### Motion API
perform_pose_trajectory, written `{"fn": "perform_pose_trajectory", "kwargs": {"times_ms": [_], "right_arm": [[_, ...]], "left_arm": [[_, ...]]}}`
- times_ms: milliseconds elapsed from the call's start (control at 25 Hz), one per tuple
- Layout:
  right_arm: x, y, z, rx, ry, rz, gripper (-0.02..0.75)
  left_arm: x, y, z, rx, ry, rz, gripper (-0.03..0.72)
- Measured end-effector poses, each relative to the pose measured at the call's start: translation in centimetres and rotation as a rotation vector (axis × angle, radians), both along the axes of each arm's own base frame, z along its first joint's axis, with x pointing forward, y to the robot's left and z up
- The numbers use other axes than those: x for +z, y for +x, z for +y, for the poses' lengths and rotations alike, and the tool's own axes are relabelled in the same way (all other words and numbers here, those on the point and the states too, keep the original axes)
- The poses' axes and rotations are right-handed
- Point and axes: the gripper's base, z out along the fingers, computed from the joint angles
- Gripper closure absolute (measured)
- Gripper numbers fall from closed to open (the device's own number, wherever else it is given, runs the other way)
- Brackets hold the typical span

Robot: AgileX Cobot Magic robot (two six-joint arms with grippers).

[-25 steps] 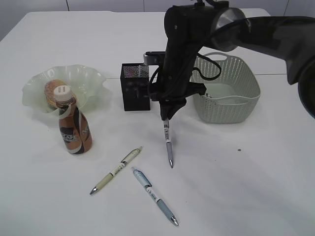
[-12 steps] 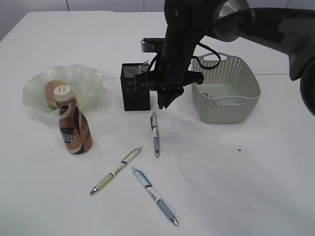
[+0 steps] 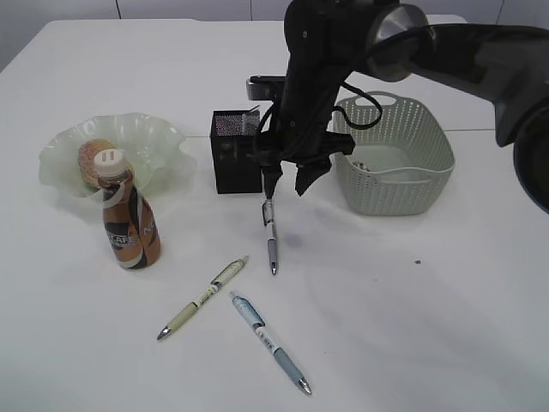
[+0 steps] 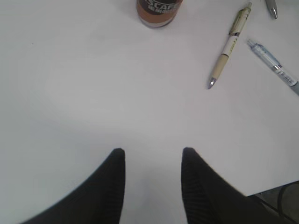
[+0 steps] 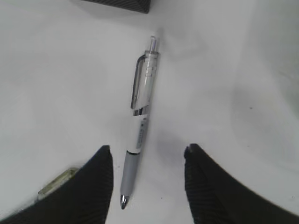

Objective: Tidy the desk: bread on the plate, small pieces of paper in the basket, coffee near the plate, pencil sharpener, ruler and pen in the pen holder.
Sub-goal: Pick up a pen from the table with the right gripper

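A grey-and-clear pen (image 3: 271,236) lies on the table in front of the black mesh pen holder (image 3: 234,153). My right gripper (image 3: 286,187) hangs open just above the pen's clip end. In the right wrist view the pen (image 5: 140,126) lies between the open fingers, close to the left one, and the gripper (image 5: 148,154) is empty. A beige pen (image 3: 203,296) and a blue pen (image 3: 268,341) lie nearer the front. The coffee bottle (image 3: 129,219) stands against the pale green plate (image 3: 163,129), which holds the bread (image 3: 90,154). My left gripper (image 4: 153,151) is open over bare table.
A grey-green basket (image 3: 403,202) stands to the right of the pen holder, behind my right arm. The left wrist view shows the bottle's base (image 4: 159,9), the beige pen (image 4: 229,44), the blue pen (image 4: 275,67) and the table's edge at bottom right.
A second ago my right gripper held the grey pen hanging tip-down. The pen has fallen onto the table, and the gripper has opened and now hovers over it.
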Motion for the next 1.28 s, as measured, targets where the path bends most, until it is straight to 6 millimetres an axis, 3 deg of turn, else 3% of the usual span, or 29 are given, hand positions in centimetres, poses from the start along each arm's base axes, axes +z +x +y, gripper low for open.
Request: {"fn": "perform_pose_trajectory", "kwargs": {"times_ms": [240, 1280], "right_arm": [[0.0, 0.0, 0.0, -0.018, 0.008, 0.006, 0.342], [-3.1, 2.2, 2.4, -0.105, 0.039, -0.026, 0.385]], "left_arm": [[0.0, 0.0, 0.0, 0.0, 0.0, 0.0, 0.39], [0.1, 0.2, 0.0, 0.004, -0.005, -0.029, 0.39]]}}
